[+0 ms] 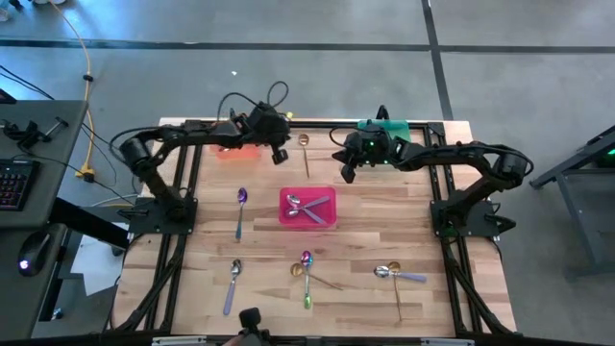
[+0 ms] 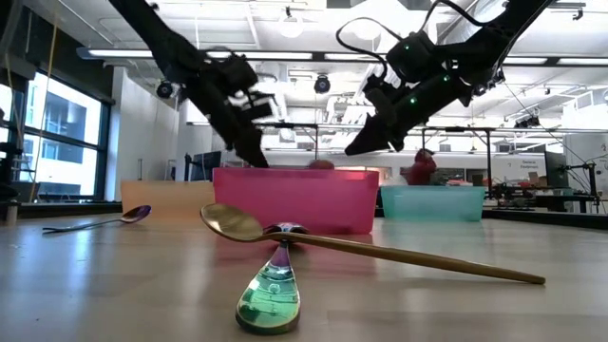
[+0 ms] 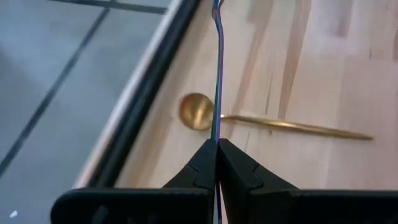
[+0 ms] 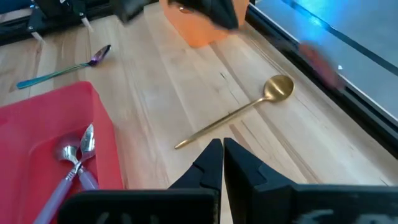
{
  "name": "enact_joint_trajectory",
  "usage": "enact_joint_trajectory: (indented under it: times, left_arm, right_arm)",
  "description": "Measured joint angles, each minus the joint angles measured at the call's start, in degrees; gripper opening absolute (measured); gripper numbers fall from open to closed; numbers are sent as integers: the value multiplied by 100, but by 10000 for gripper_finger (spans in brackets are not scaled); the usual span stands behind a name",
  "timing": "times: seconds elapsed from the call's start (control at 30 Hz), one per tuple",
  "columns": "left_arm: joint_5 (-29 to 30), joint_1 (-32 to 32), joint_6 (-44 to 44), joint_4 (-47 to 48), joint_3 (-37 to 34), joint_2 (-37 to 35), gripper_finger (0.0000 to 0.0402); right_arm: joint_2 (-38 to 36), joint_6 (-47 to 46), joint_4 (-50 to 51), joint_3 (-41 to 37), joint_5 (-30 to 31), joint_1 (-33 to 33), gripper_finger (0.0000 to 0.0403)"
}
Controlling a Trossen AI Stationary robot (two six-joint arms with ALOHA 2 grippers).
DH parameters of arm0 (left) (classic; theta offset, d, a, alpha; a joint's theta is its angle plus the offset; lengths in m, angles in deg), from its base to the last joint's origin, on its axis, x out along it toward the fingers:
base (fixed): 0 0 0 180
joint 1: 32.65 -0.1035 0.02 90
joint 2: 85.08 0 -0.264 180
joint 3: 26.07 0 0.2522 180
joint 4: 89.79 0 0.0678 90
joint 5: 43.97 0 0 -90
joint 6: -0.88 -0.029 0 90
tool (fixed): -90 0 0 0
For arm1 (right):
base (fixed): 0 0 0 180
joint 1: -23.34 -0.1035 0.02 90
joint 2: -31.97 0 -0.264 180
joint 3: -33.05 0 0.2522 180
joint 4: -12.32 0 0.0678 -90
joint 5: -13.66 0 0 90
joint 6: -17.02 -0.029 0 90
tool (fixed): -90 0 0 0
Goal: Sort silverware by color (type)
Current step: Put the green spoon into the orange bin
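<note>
My left gripper (image 1: pixel 280 154) hangs beside the orange bin (image 1: pixel 233 152) at the table's far side, shut on a slim iridescent purple-green spoon (image 3: pixel 217 74) that shows edge-on. A gold spoon (image 1: pixel 305 154) lies flat on the table below and between both grippers. My right gripper (image 1: pixel 348 175) is shut and empty above that gold spoon's handle end (image 4: pixel 186 142), near the green bin (image 1: pixel 389 128). The pink bin (image 1: pixel 284 219) holds two silver spoons (image 4: pixel 78 155). My left gripper pinches the iridescent spoon's thin handle (image 3: pixel 216 134) between its two fingertips. The spoon runs on forward past the fingers, in line with them. It is lifted clear of the table, above the gold spoon's bowl (image 3: pixel 198 112). The fingers have the handle, and the bowl is out of view.
A purple-bowled spoon (image 1: pixel 240 207) lies left of the pink bin. Several more spoons lie near the front edge: a lilac-handled one (image 1: pixel 233 279), a green-handled iridescent one crossed by a gold one (image 2: pixel 275 285), and a silver and gold pair (image 1: pixel 396 277).
</note>
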Motion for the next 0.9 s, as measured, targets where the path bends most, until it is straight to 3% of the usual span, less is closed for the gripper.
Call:
enact_joint_trajectory:
  times: [0.2,0.4,0.53,0.9]
  left_arm:
    - [190,-294,248,400,-143,-1057,0]
    - [233,-764,877,431,-1097,-1998,0]
    - [570,-957,1267,419,-1743,-2563,0]
    - [1179,-1192,1280,469,-2693,-3311,0]
  right_arm:
    - [-4,49,8,0,-3,30,0]
    - [-4,128,42,0,-4,115,0]
    - [-4,128,42,0,-5,208,0]
    - [-4,23,81,0,82,340,0]
